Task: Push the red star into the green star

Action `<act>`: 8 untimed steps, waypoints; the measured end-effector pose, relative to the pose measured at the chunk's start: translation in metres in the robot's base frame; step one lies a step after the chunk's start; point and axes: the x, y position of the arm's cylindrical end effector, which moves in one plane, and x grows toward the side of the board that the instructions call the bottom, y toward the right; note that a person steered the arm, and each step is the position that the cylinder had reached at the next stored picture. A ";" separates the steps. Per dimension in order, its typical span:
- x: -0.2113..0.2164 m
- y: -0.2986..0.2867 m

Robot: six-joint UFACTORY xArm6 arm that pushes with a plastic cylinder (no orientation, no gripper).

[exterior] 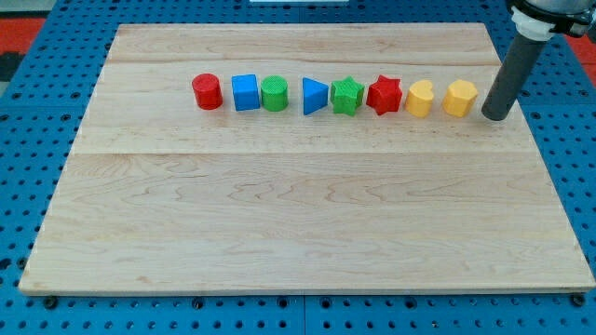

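Note:
The red star (pixel 384 95) sits in a row of blocks near the view's top, right next to the green star (pixel 347 95) on its left, the two nearly touching. My tip (pixel 494 115) is at the row's right end, just right of the yellow hexagon (pixel 460 98), well to the right of the red star.
The row on the wooden board (pixel 298 223) reads from the view's left: red cylinder (pixel 207 92), blue cube (pixel 246 92), green cylinder (pixel 275 94), blue triangle (pixel 315 96), the two stars, a yellow heart-like block (pixel 421 98), the yellow hexagon. A blue pegboard (pixel 37 140) surrounds the board.

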 end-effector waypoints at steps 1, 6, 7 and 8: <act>0.003 -0.002; 0.022 0.008; 0.022 -0.082; -0.026 -0.109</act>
